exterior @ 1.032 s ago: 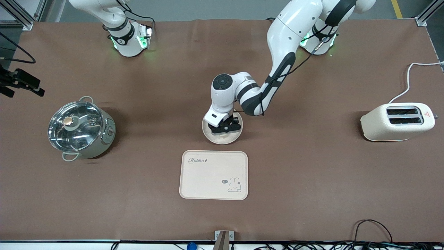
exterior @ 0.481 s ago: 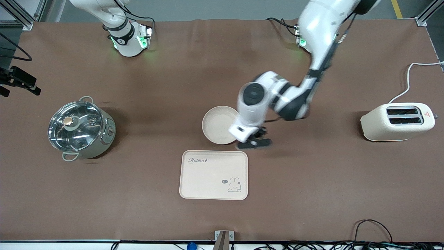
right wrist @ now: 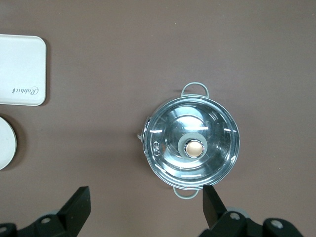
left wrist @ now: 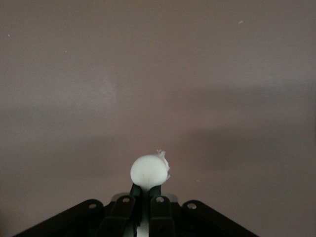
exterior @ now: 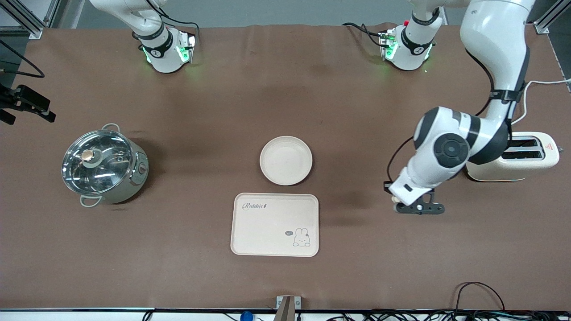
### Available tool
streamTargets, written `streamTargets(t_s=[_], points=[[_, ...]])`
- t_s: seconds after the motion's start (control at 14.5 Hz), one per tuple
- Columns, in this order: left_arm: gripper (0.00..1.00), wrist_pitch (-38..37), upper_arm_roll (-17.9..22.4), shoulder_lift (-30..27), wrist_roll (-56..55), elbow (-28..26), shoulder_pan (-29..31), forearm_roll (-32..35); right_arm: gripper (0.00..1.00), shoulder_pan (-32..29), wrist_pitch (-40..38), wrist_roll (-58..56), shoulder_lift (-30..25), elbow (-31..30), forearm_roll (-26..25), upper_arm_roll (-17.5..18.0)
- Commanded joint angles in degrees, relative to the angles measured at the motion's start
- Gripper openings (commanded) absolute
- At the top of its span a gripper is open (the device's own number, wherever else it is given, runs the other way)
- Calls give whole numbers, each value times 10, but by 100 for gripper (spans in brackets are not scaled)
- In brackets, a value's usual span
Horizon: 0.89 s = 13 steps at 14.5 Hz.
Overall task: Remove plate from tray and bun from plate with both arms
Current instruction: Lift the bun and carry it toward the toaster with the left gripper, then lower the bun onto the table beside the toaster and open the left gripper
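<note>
1. The step in hand appears to be setting the bun [left wrist: 149, 171] down on the bench [exterior: 357, 111], away from the plate [exterior: 286, 160]. To do it well, the left arm should lower the bun until it nearly meets the surface, part the fingers gently so the soft bread does not stick or roll, then lift straight up.

2. A bare patch should be chosen, clear of the toaster [exterior: 513, 157], which stands close beside the left arm's wrist.

3. The left end effector [exterior: 418, 208] hangs over bare bench between the plate and the toaster, toward the left arm's end from the plate. Its fingers are clamped tight on the bun; in the left wrist view the pale lump sticks out past the fingertips [left wrist: 157, 203] with only brown surface beneath it.

4. The right end effector [right wrist: 145, 207] has its fingers spread wide and holds nothing. It hovers high above the pot [right wrist: 191, 144] with the glass lid, toward the right arm's end from the plate; this arm waits.

5. The plate sits empty on the bench, off the tray [exterior: 275, 224], just beside the tray's edge and farther from the front camera. The tray is bare too.

6. Judged from this, both removals look nearly finished; only the release of the bun remains.
</note>
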Motion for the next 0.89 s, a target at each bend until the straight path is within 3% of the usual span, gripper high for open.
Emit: streamTargets(t_s=[0.0,0.07,0.21,0.41,0.83], points=[[7,84,-12,-31,26,-109,42,-8,100,-9,6,6,3,-5,-7,10],[11,86,-12,-26,25,-110,47,-9,100,-7,8,5,4,-2,-10,10],[32,89,-11,-15,22,-109,49,-9,100,-1,17,6,5,0,-10,10],[100,128,-11,11,25,-109,58,-4,100,-5,12,6,6,2,-3,9],[100,106,-12,-4,22,-85,55,-4,100,-6,11,0,6,10,-2,6]])
